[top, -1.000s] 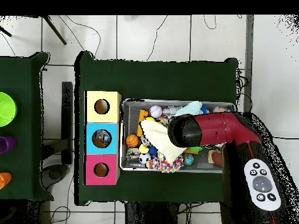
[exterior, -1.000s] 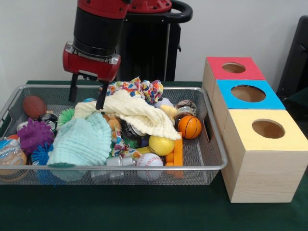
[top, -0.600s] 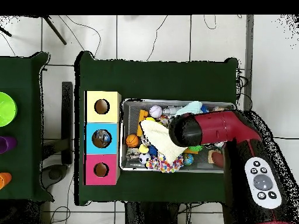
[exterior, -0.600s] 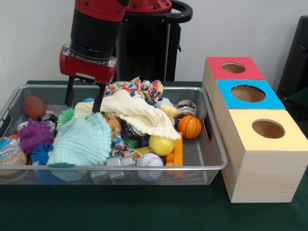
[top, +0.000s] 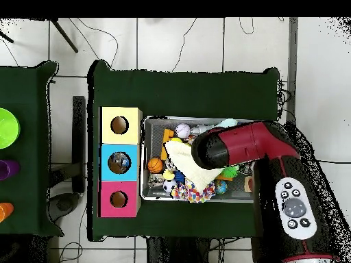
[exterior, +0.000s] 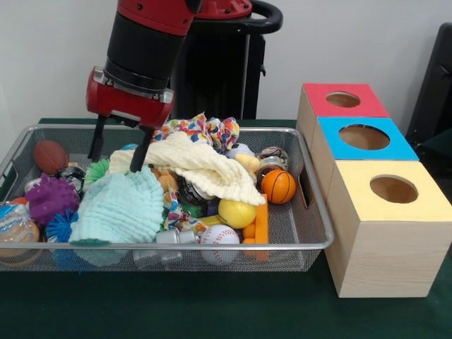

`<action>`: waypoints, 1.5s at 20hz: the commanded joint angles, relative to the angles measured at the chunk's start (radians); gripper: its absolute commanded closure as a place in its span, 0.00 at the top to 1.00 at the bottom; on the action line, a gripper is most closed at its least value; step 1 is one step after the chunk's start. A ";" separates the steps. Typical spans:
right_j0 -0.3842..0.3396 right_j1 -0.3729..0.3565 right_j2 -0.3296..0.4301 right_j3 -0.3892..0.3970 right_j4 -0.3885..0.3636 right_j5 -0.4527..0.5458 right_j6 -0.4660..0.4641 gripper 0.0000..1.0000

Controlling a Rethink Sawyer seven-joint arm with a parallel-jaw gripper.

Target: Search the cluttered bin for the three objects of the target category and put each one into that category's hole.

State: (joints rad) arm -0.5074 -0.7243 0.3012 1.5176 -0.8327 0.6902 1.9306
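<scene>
- The red and black arm's gripper (exterior: 118, 146) hangs over the silver wire-mesh bin (exterior: 314, 212), its two black fingers (exterior: 143, 147) spread wide and holding nothing.
- Over the last second the gripper has drifted toward the bin's end away from the boxes; a second ago one fingertip sat against the cream-yellow waffle cloth (exterior: 205, 169), and now it sits just at that cloth's edge, above the mint-green knitted cloth (exterior: 120, 207).
- Nothing in the bin appears to have shifted, so the move reads as repositioning, not a grasp.
- Which category is the target cannot be told. Balls are the likeliest: an orange basketball-pattern ball (exterior: 278, 186), a plain yellow ball (exterior: 236, 212), a white baseball (exterior: 219, 242) and a small brown football (exterior: 50, 156) all lie exposed in the bin.
- The three wooden boxes stand just beside the bin, each with a round hole: red-topped (exterior: 344, 99), blue-topped (exterior: 364, 137), yellow-topped (exterior: 393, 189). From overhead something shows inside the blue one's hole (top: 119, 163).
- The cloths cover much of the pile, so my guess is that clearing or probing near them comes next.
</scene>
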 commanded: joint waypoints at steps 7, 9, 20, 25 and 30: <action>0.043 0.074 0.013 -0.094 -0.210 -0.113 -0.156 1.00; 0.055 0.080 0.006 -0.106 -0.223 -0.113 -0.145 1.00; 0.094 0.107 -0.052 -0.103 -0.278 -0.126 -0.093 1.00; 0.111 0.094 -0.072 -0.088 -0.274 -0.102 -0.083 1.00; 0.139 0.101 -0.120 -0.090 -0.310 -0.110 -0.056 1.00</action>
State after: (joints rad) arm -0.3829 -0.6626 0.2292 1.4174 -1.0462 0.5857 1.9306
